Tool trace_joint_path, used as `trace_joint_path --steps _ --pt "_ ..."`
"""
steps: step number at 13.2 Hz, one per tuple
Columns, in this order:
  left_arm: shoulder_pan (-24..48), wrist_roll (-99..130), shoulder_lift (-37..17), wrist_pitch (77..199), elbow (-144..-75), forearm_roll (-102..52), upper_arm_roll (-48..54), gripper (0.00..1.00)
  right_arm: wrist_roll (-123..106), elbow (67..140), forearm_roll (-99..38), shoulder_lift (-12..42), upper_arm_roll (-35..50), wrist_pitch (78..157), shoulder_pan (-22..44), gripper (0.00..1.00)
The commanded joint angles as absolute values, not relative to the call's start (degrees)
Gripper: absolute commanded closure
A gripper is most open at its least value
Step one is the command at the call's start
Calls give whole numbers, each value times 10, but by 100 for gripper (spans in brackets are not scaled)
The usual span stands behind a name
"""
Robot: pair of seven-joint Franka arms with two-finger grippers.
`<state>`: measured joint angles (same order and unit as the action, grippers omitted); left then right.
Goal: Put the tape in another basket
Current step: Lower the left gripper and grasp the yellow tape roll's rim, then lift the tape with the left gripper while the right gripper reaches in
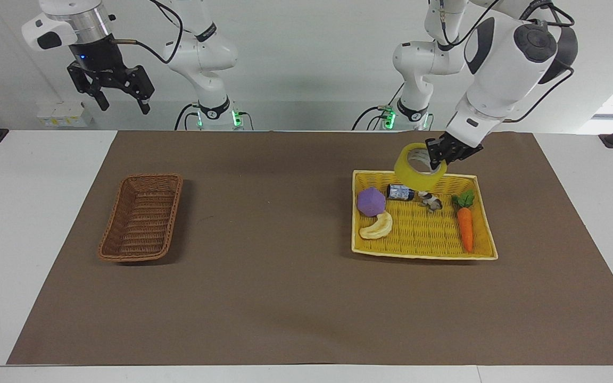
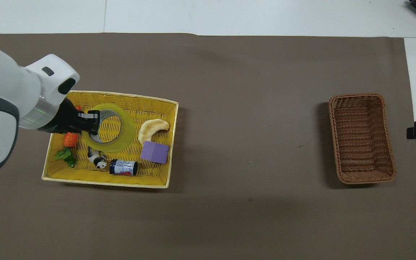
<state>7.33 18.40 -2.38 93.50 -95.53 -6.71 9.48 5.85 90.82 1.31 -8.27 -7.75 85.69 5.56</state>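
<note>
My left gripper [image 1: 436,156] is shut on the rim of the yellow tape roll [image 1: 412,171] and holds it in the air over the yellow tray basket [image 1: 479,254]. In the overhead view the left gripper [image 2: 91,123] grips the tape [image 2: 126,131] over the tray [image 2: 132,101]. The dark-brown wicker basket [image 1: 141,218] stands empty toward the right arm's end of the table; it also shows in the overhead view [image 2: 362,138]. My right gripper [image 1: 120,91] waits open, high above the table edge near the robots.
In the tray lie a cream banana toy [image 1: 376,226], a purple block [image 1: 371,201], a dark small can [image 1: 399,191], a panda figure [image 1: 431,201] and a carrot [image 1: 464,226]. A brown mat [image 1: 285,287] covers the table between the two baskets.
</note>
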Motion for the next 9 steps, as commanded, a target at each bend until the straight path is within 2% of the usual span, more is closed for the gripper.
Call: trace_joint_path --steps 1,4,7,9 --pt "82 232 -24 920 -942 -114 122 100 47 899 14 -78 -75 847 50 0" --pt "83 278 -21 922 -941 -164 168 100 44 899 13 -79 -74 846 50 0" --pt "84 364 -22 973 -942 -202 219 100 38 904 11 -84 -74 842 63 0" --pt "87 401 -19 1013 -949 -227 255 100 20 926 -46 -88 -79 843 60 0"
